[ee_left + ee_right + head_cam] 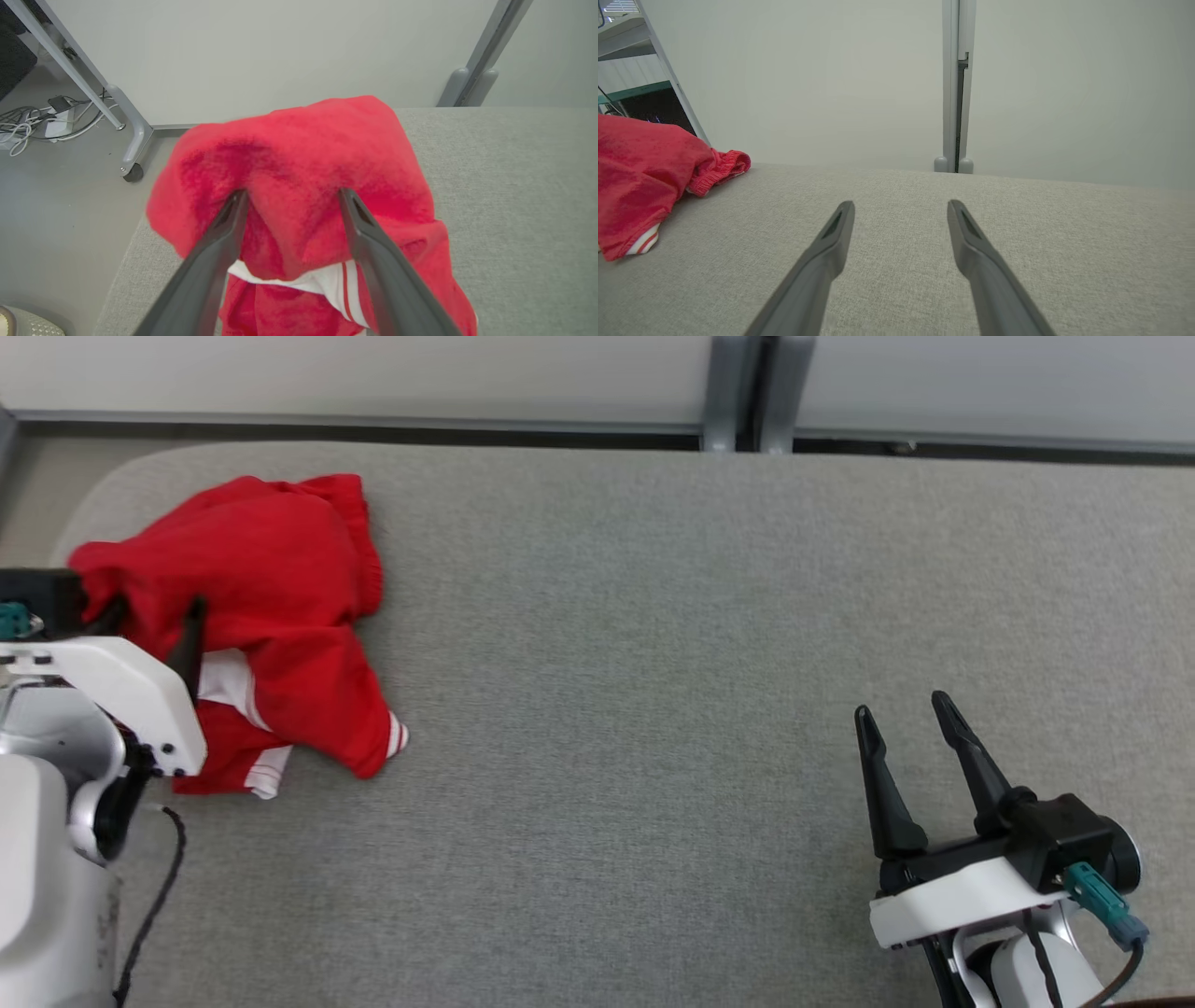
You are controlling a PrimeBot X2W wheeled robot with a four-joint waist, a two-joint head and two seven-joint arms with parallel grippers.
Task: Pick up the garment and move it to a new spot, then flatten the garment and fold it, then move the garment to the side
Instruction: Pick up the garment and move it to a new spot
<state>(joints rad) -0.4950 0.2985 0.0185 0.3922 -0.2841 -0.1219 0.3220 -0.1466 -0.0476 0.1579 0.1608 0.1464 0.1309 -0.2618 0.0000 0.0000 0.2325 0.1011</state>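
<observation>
Red garment [271,607], crumpled and showing white striped trim, lies at the far left end of the grey table [653,616], close to its edge. Left gripper [293,193] is spread, its fingers straddling a raised fold without pinching it. Right gripper [901,707] is likewise spread, over bare table well apart from the cloth. Risks noted: closing on that fold may catch one layer only, so the cloth slips free on lifting; any drag leftward could pull the heap off the edge.

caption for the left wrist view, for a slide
Open left gripper straddling a bunched red garment at a corner of the grey surface
</observation>
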